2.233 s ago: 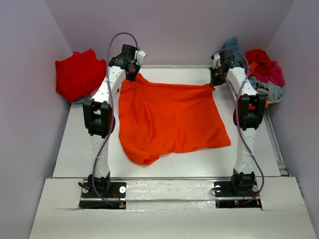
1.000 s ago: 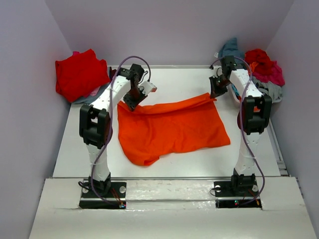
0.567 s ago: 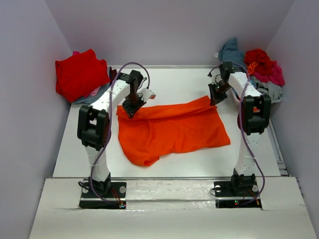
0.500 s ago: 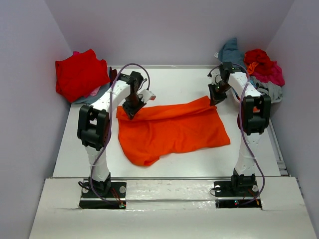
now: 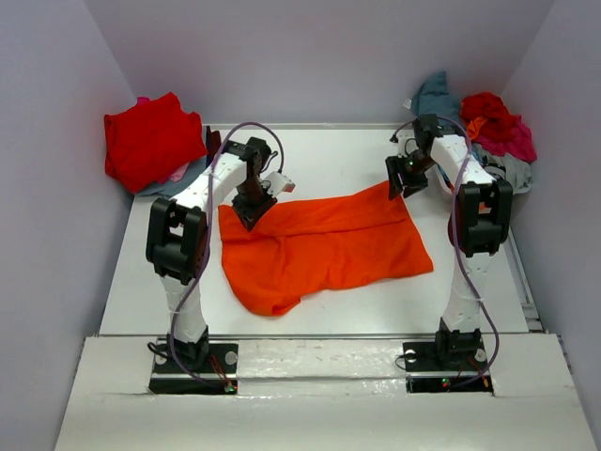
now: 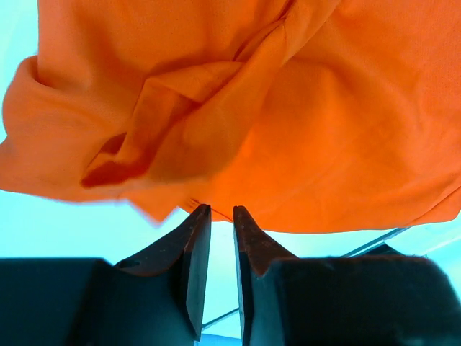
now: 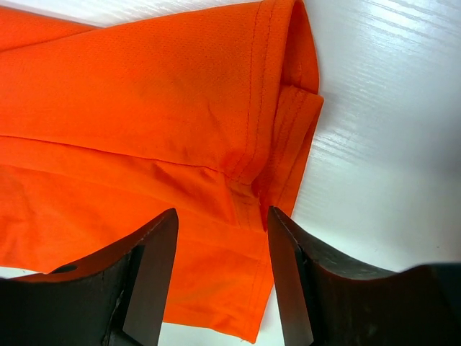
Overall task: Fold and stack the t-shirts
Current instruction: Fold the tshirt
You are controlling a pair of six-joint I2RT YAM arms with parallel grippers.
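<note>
The bright orange t-shirt (image 5: 324, 246) lies across the middle of the white table (image 5: 329, 150), its far edge folded over toward the front. My left gripper (image 5: 252, 214) hangs at the shirt's back left corner; its jaws stand a narrow gap apart with nothing between them, and bunched orange cloth (image 6: 324, 130) lies just past the tips (image 6: 222, 213). My right gripper (image 5: 399, 185) is over the back right corner, jaws wide open (image 7: 222, 216) above the hemmed orange fold (image 7: 130, 108), not holding it. A red t-shirt (image 5: 150, 141) sits folded at the back left.
A loose pile of red, magenta, teal and grey shirts (image 5: 493, 136) is heaped at the back right corner. Lilac walls close in the table on three sides. Bare white table (image 7: 389, 144) shows right of the shirt's corner.
Both grippers carried the shirt's far edge forward, then opened and let it go. The fold now rests on the shirt.
</note>
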